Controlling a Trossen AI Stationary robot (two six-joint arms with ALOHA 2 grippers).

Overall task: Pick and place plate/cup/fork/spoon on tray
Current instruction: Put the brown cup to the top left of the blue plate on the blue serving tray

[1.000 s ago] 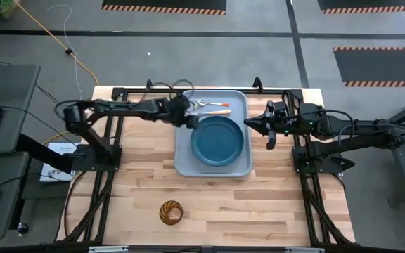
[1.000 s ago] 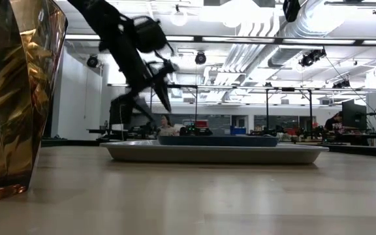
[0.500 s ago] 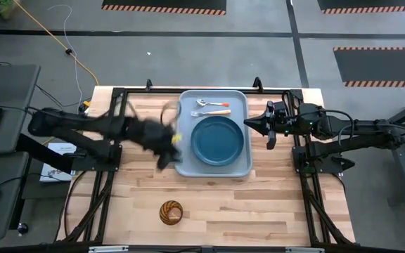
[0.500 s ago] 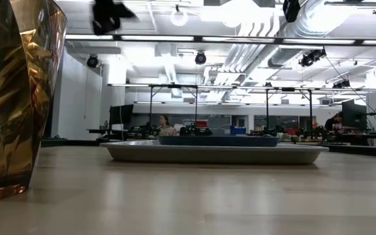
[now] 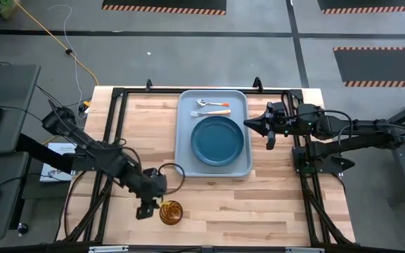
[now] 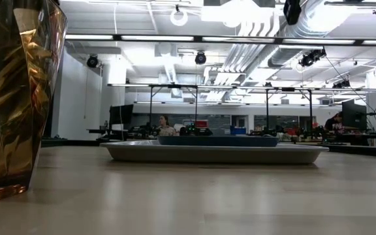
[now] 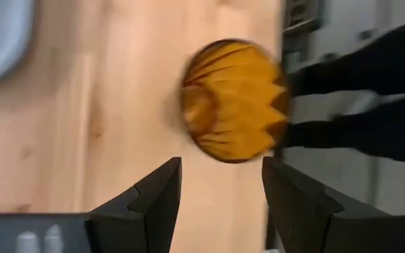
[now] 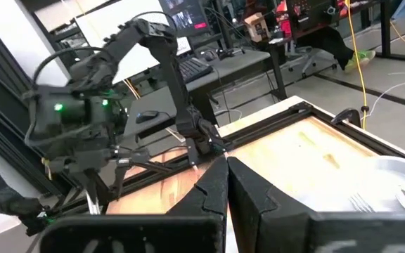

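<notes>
The amber-brown cup stands on the table near its near edge; it fills the low view's left side. My left gripper hovers just left of the cup, open and empty, and the cup shows beyond its fingertips. The teal plate lies in the grey-blue tray. The spoon and fork lie side by side at the tray's far end. My right gripper is shut and waits just right of the tray.
The tray with the plate stands at the table's far middle. Bare wood lies between the tray and the cup. Black frame rails run along the table's left and right sides. The table's near edge is close to the cup.
My left gripper has swung fast from the tray's far left corner toward the table's near edge, past the tray's left side, and now stands beside the cup. The cup, the tray and its contents have stayed put.
</notes>
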